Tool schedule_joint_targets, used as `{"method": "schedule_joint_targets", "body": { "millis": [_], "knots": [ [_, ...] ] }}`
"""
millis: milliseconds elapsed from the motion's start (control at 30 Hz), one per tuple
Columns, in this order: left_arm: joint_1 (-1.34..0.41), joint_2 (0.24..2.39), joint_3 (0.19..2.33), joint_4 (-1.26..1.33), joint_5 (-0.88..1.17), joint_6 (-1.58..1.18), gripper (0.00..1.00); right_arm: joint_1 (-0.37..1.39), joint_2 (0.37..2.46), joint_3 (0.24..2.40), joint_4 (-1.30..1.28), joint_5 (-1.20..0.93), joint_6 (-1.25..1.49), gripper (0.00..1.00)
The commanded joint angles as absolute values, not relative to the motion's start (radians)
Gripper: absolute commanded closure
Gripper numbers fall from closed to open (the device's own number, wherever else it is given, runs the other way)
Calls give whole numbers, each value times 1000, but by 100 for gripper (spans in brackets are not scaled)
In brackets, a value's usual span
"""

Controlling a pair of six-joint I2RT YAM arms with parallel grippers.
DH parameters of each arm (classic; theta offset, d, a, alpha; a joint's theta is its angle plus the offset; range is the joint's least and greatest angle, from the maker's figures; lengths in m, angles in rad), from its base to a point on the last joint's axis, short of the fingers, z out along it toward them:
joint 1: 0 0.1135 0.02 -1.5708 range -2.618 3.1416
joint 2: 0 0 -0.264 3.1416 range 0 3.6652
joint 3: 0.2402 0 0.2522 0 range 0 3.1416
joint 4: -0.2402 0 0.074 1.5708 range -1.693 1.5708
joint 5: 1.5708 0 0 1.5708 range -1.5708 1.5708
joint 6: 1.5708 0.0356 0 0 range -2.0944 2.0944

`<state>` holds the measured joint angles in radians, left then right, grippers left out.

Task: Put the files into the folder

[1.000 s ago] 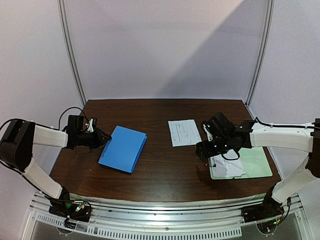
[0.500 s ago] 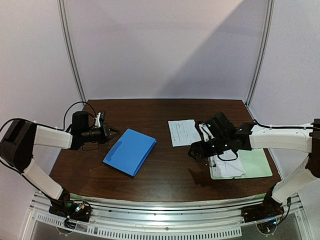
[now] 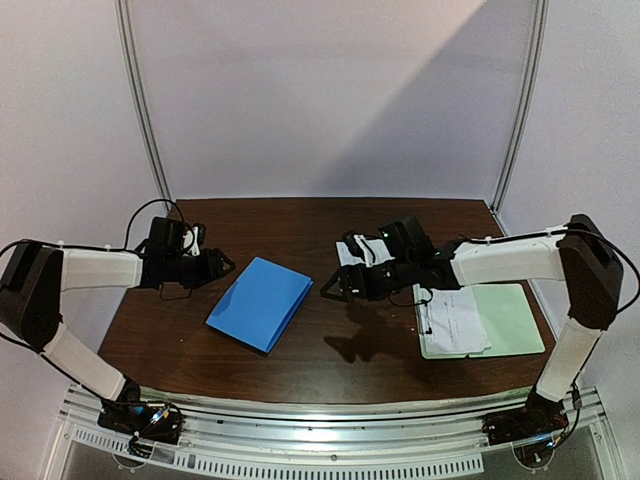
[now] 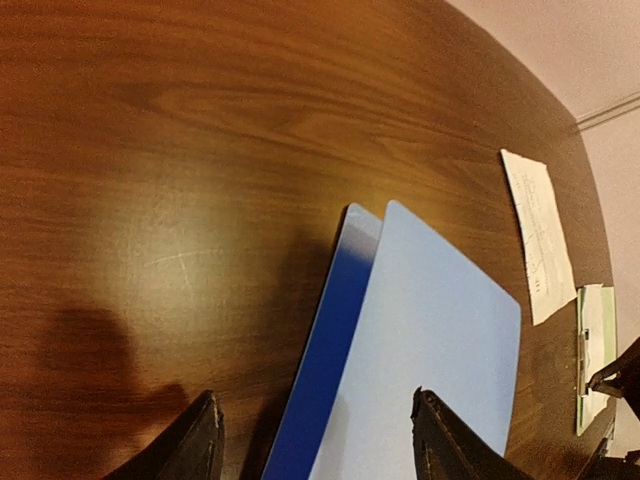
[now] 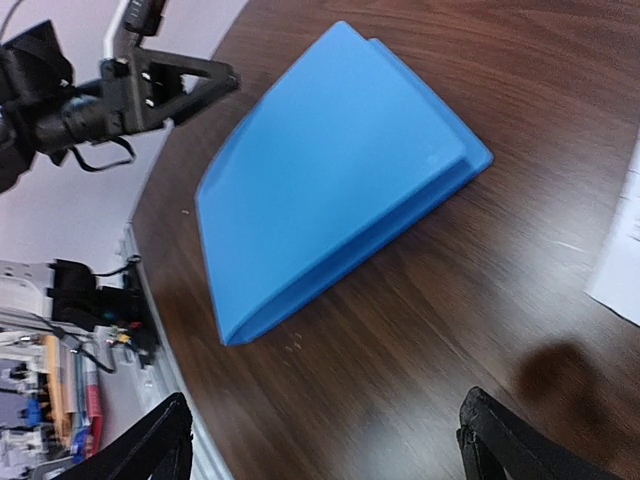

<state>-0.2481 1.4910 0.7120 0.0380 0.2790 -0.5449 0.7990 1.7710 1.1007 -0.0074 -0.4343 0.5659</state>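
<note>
Left hand (image 3: 218, 266): open, empty, just beside the folder (image 3: 260, 303).
Right hand (image 3: 332, 287): wide open, empty, near its other side.
Folder: flat on the surface (image 3: 330, 350) between the hands; likely light, slick, bendy; lift the top cover by its free edge.
Files: one sheet (image 4: 538, 240) by the right arm, another sheet (image 3: 455, 322) on the clipboard (image 3: 512, 318); floppy.

The blue folder (image 4: 430, 350) lies lower centre on the brown table (image 4: 200, 150), covers slightly offset (a darker strip shows along its left edge). The fingers of the left gripper (image 4: 320, 445) stand apart at the bottom edge. A white sheet (image 4: 540, 235) lies upper right, a green clipboard (image 4: 593, 350) below it.
</note>
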Motion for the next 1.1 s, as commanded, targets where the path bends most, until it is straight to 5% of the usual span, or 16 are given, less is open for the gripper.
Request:
{"method": "schedule_joint_targets", "body": {
  "millis": [0, 100, 1067],
  "knots": [
    [-263, 1549, 745, -56, 249, -507, 35, 765, 1880, 1155, 155, -623, 686, 7],
    [-277, 1596, 761, -50, 275, -500, 36, 749, 1943, 1183, 198, -662, 737, 1],
    [-478, 1848, 1018, 51, 498, -375, 51, 605, 2143, 1282, 191, -957, 653, 4]
  ]
}}
